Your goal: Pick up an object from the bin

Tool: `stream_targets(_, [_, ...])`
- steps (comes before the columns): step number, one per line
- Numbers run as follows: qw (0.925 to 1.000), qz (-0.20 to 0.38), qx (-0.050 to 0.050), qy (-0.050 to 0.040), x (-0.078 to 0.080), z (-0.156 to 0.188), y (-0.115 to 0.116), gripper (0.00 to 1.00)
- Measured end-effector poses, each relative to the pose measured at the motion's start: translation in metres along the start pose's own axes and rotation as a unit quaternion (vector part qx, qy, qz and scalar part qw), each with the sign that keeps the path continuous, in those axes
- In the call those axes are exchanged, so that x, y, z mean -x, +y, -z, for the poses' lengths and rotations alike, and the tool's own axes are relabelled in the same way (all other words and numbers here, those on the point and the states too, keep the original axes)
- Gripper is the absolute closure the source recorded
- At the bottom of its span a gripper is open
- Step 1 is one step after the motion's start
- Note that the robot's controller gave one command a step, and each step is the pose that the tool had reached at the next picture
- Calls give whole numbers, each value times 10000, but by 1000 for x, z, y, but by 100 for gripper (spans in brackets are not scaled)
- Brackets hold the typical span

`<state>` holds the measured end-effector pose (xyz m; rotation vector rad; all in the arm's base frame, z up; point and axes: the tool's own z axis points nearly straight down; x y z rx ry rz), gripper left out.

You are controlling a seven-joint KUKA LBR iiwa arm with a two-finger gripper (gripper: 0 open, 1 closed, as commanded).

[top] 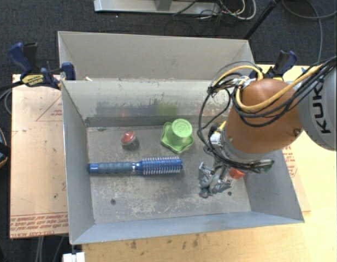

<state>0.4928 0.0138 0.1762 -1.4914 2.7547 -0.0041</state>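
The likeliest thing to pick is a small red-orange piece [237, 173] at the right of the bin's floor, toward the front. You see just a sliver of it, because the arm's orange cover [264, 116] hangs over it, so you cannot tell its shape or kind, and it may even belong to the robot rather than the bin. Just to its left, low over bare grey floor, is the gripper [211, 185], a knot of dark metal seen from above. You cannot tell whether it is open or closed, and nothing shows in its grasp. Judge the step as the approach: the gripper is down in the bin, but no grasp is made yet. The next move calls for you to settle on a target first. If it is the red-orange piece, the gripper needs a short shift to the right, and a thing so small and low will probably want a grasp right down at the floor. Further left, the blue hairbrush [136, 167] lies flat, handle pointing left and bristle head ending near the gripper; its long thin body should be easy to pinch across. Behind the brush head stands a green cup [177, 135], seemingly upside down with its wavy rim on the floor, and left of that is a little red round thing [128, 139]. These three lie apart from one another on the floor of the bin [157, 59], none heaped.
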Motion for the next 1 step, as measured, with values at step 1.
stream_targets(1, [10000,-16,19,12,1,24,0,100])
